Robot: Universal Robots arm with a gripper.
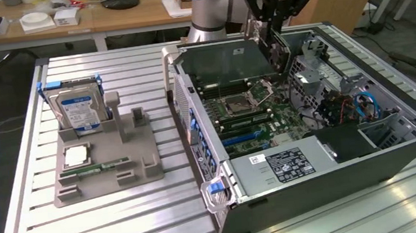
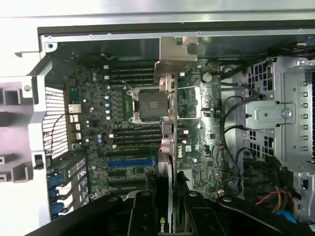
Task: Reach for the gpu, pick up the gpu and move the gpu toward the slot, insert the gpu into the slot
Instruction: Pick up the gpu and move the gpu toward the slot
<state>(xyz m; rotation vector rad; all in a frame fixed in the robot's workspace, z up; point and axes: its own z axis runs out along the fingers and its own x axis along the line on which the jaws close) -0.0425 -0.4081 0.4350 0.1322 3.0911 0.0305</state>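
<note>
Reach and pick-up are judged done, insertion not yet: the gpu (image 1: 226, 61) is held clamped in the gripper (image 2: 170, 204) above the open case (image 1: 335, 191), at one o'clock of the processor socket (image 1: 243, 100), well apart from the blue slot (image 1: 243, 139) at the socket's six o'clock.

gpu (image 1: 222, 64) in gripper (image 2: 170, 209) above open case (image 1: 335, 190), parts tray (image 1: 101, 143) on exterior view's left, hard drive (image 1: 79, 108) standing in it
</note>
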